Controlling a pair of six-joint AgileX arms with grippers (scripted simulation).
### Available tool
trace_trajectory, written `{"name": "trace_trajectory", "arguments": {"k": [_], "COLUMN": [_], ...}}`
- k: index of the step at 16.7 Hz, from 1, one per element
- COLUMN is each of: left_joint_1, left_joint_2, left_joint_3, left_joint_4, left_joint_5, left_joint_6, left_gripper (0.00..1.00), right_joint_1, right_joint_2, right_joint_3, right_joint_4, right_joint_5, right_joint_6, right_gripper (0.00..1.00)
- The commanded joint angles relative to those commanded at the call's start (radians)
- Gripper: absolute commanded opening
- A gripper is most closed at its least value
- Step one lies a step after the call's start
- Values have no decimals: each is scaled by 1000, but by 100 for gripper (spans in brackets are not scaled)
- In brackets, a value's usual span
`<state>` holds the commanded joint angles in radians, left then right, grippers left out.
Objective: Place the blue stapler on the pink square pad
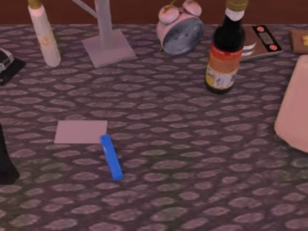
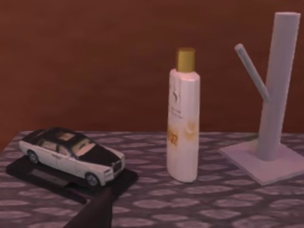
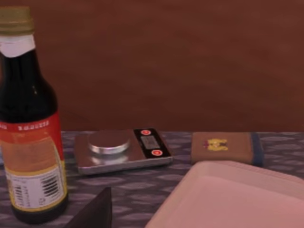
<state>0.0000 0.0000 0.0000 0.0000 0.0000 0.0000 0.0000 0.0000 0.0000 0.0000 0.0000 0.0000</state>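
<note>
Task so far: not done. Blue stapler [image 1: 111, 157] lies on the desk [image 1: 192, 183], one end just touching the corner of the pink square pad [image 1: 80, 132], the rest off it.
Left to do: pick up, then set fully on the pad.
Left pincer: only a dark tip [image 2: 95, 211] seen in the left wrist view; wide or narrow, cannot tell. Stapler not near it.
Right pincer: only a dark tip [image 3: 95, 211] seen in the right wrist view; cannot tell either. Stapler far from it.
Containers: dark sauce bottle [image 1: 224, 53] and white bottle [image 1: 44, 32], both capped; insides hidden.
</note>
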Motion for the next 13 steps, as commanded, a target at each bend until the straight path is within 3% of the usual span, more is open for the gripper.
{"name": "trace_trajectory", "arguments": {"k": [7,13], "left_joint_1": [-47,-164], "left_joint_2": [156,682], "left_joint_3": [152,580], "left_joint_4": [-111,-418], "left_joint_5": [2,-3], "left_joint_6": [-82,-297], "left_gripper": [100,100], "right_joint_1": [0,0], "right_joint_2": [0,0], "right_joint_3": [0,0], "right_joint_4": [0,0], "right_joint_5": [0,0], "right_joint_6": [0,0], "right_gripper": [100,100]}}
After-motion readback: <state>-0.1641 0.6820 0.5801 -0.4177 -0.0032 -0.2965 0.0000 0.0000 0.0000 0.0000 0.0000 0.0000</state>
